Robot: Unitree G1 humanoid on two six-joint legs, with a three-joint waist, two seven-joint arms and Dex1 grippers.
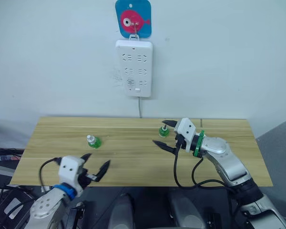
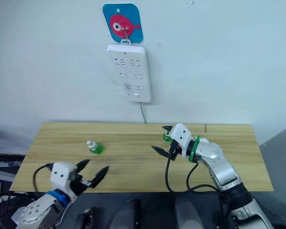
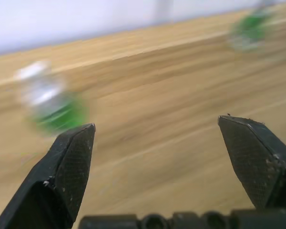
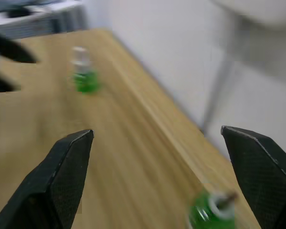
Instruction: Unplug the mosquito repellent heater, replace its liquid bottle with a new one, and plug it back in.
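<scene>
Two small green liquid bottles stand on the wooden table (image 1: pixel 133 160). One bottle (image 1: pixel 93 141), with a white cap, stands left of centre. My left gripper (image 1: pixel 97 160) is open above the table's front edge, short of that bottle, which shows blurred beyond its fingers (image 3: pixel 50 105). The other bottle (image 2: pixel 167 138) stands near the table's far edge, close by my open right gripper (image 2: pixel 159 138); the right wrist view shows it low between the spread fingers (image 4: pixel 212 212). The mosquito repellent heater is out of view.
A tall white power strip (image 1: pixel 134 68) hangs on the wall behind the table from a blue hook plate with a pink fish (image 1: pixel 133 18). Its sockets hold nothing and its cord drops behind the table. Cables and boxes lie on the floor at the left.
</scene>
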